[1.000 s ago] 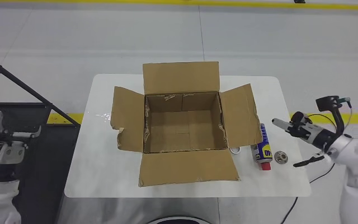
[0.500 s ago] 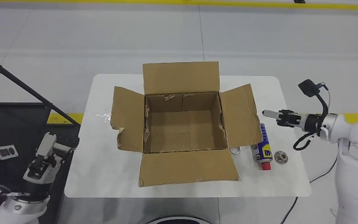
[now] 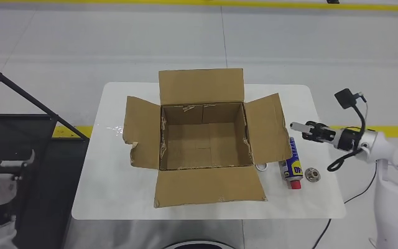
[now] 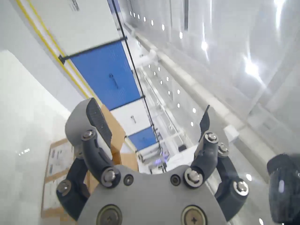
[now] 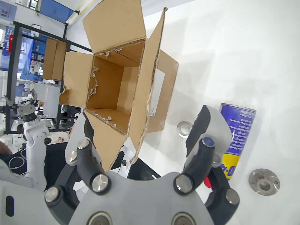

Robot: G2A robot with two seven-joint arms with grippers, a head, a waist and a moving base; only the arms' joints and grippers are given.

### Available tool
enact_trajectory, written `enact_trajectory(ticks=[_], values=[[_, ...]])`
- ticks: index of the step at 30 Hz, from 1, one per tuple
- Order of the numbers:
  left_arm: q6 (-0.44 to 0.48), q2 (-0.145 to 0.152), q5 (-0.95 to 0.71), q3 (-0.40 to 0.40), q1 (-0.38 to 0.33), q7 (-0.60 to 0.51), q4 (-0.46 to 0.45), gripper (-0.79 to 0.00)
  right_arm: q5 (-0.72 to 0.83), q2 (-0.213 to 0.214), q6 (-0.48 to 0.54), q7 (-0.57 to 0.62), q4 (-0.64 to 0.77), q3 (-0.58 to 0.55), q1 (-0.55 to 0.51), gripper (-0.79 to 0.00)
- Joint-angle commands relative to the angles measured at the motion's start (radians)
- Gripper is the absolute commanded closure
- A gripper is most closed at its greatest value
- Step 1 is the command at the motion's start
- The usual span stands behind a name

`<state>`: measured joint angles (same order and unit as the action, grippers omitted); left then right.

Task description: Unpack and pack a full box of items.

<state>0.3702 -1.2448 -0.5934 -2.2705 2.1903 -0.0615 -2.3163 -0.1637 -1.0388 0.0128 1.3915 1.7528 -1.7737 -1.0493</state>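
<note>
Two changes | right pincer (image 3: 298,131), jaws apart, has swung in over the tabletop (image 3: 124,187) to hover by the can (image 3: 293,163) | left pincer (image 4: 150,108), jaws apart, has drawn back clear | box (image 3: 202,143) stands empty; can and flange (image 3: 311,175) lie right of it | packing likely starts with can

From above the arms we look straight down on the whole table (image 3: 112,187) and the open box (image 3: 200,86). From behind the right claw (image 5: 143,120) we look low and close across that same table into the box. From behind the left claw (image 4: 150,106) we face upward at the ceiling (image 4: 234,36) and blue wall panels (image 4: 105,76).
</note>
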Motion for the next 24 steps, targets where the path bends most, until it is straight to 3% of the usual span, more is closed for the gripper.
enact_trajectory(ticks=[1, 8, 24], values=[[-0.023, -0.005, -0.023, -0.026, -0.009, 0.051, 0.016, -0.785, 0.012, 0.003, 0.000, 0.009, -0.013, 0.019, 0.015, -0.785], [-0.074, -0.031, -0.119, -0.065, -0.050, 0.245, 0.053, -0.785, -0.013, 0.013, -0.014, 0.016, -0.064, 0.109, 0.068, -0.785], [-0.096, -0.037, -0.117, -0.064, -0.057, 0.264, 0.047, -0.785, 0.024, 0.027, 0.013, 0.000, -0.103, 0.223, 0.109, -0.785]])
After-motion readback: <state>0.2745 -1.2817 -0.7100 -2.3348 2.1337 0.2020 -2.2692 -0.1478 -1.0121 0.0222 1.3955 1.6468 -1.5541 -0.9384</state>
